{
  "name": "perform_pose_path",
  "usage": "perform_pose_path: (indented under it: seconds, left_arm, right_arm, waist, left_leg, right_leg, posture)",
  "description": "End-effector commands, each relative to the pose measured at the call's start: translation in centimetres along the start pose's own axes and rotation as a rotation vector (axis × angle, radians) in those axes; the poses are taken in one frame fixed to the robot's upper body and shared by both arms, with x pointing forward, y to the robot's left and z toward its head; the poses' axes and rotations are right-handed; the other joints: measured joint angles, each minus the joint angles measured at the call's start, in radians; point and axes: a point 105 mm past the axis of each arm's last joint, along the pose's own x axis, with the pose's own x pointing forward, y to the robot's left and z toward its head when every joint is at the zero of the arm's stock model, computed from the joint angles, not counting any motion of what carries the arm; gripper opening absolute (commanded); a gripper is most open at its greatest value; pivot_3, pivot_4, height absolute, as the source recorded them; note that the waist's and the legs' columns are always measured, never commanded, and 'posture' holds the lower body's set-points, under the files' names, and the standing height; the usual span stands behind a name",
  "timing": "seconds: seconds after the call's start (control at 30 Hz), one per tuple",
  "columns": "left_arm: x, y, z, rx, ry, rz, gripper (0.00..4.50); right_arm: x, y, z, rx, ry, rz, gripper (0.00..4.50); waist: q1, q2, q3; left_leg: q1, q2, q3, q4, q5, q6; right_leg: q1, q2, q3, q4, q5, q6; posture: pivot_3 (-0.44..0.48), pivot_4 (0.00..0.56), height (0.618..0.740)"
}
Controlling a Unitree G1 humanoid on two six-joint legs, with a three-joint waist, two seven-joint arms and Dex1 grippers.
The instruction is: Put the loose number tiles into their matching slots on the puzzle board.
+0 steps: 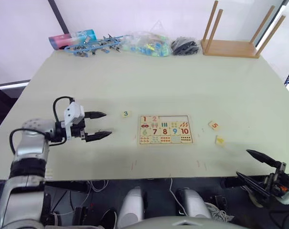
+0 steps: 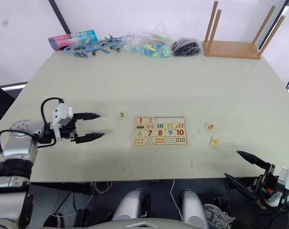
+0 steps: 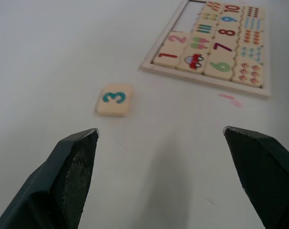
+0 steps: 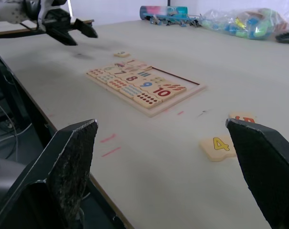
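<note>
The puzzle board [image 1: 165,129] lies flat mid-table, with tiles 1 and 2 seated in its top row and the slots [image 1: 175,119] to their right bare. A loose 3 tile [image 1: 125,114] rests just left of the board. Loose tiles 5 [image 1: 213,125] and 4 [image 1: 220,140] lie to the board's right. My left gripper [image 1: 102,125] hovers open a short way left of the 3 tile, which sits between and beyond its fingers [image 3: 77,167] in the left wrist view. Beyond the table's near right corner, my right gripper [image 1: 249,164] is open and holds nothing.
Along the far edge lie a pink-and-blue tube [image 1: 71,38], blue clips [image 1: 96,45], a bag of coloured pieces [image 1: 146,44], black cables [image 1: 185,46] and an upturned wooden stool [image 1: 232,43]. Small red marks [image 1: 133,165] dot the table near the front edge.
</note>
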Motion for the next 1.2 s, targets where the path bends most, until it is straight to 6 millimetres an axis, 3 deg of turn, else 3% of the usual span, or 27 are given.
perform_pose_path:
  seconds: [0.03, 0.37, 0.63, 0.93, 1.03, 1.17, 1.2]
  left_arm:
    - [0.8, 0.9, 0.3, 0.034, 0.029, -0.039, 4.45]
    - [4.4, 2.9, 0.8, 0.048, 0.109, -0.040, 4.45]
    - [6.7, 3.3, 0.1, 0.043, 0.172, 0.001, 4.45]
    - [7.2, 2.8, -0.6, 0.005, 0.198, -0.024, 4.45]
    - [7.0, 2.5, -0.9, -0.013, 0.201, -0.041, 3.62]
    - [6.8, 2.4, -1.1, -0.030, 0.211, -0.053, 1.55]
    - [6.7, 2.3, -1.2, -0.033, 0.218, -0.056, 1.21]
  right_arm:
    - [0.0, 0.1, 0.9, -0.043, -0.025, 0.003, 4.50]
    - [0.5, 0.2, 1.4, -0.070, -0.041, -0.005, 4.50]
    - [0.3, 0.3, 1.8, -0.085, -0.040, -0.023, 4.50]
    - [0.1, 0.5, 2.2, -0.091, -0.031, -0.033, 4.50]
    - [0.1, 0.5, 2.3, -0.094, -0.031, -0.035, 4.50]
    - [0.5, 0.5, 2.4, -0.097, -0.032, -0.034, 4.50]
    - [0.6, 0.5, 2.4, -0.097, -0.033, -0.033, 4.50]
  waist:
    - [-0.003, -0.001, 0.000]
    - [-0.004, -0.003, 0.001]
    - [-0.004, -0.003, 0.001]
    - [-0.002, -0.003, 0.001]
    - [-0.002, -0.003, 0.001]
    - [-0.004, -0.003, 0.001]
    - [-0.004, -0.003, 0.001]
  left_leg:
    - [0.000, -0.001, -0.001, 0.000, 0.000, 0.000]
    - [-0.001, -0.003, -0.002, 0.000, 0.000, 0.000]
    - [-0.002, -0.003, -0.002, 0.000, 0.000, 0.000]
    - [0.000, -0.003, -0.003, 0.001, 0.000, 0.000]
    - [0.000, -0.003, -0.003, 0.001, 0.000, 0.000]
    - [0.000, -0.003, -0.003, 0.001, 0.000, 0.000]
    - [0.000, -0.003, -0.003, 0.001, 0.000, 0.000]
  right_leg:
    - [0.000, 0.000, 0.000, 0.000, 0.000, 0.000]
    - [0.000, 0.000, 0.001, 0.000, 0.000, 0.000]
    - [0.000, 0.000, 0.000, 0.000, 0.000, 0.000]
    - [0.002, 0.000, 0.000, 0.001, 0.000, 0.000]
    - [0.002, 0.000, 0.000, 0.001, 0.000, 0.000]
    - [0.002, 0.000, 0.000, 0.001, 0.000, 0.000]
    - [0.002, 0.000, 0.000, 0.001, 0.000, 0.000]
  posture:
    - [0.000, 0.150, 0.740]
    - [0.000, 0.150, 0.740]
    - [0.000, 0.150, 0.740]
    - [0.000, 0.150, 0.740]
    - [0.000, 0.150, 0.740]
    - [0.000, 0.150, 0.740]
    - [0.000, 0.150, 0.740]
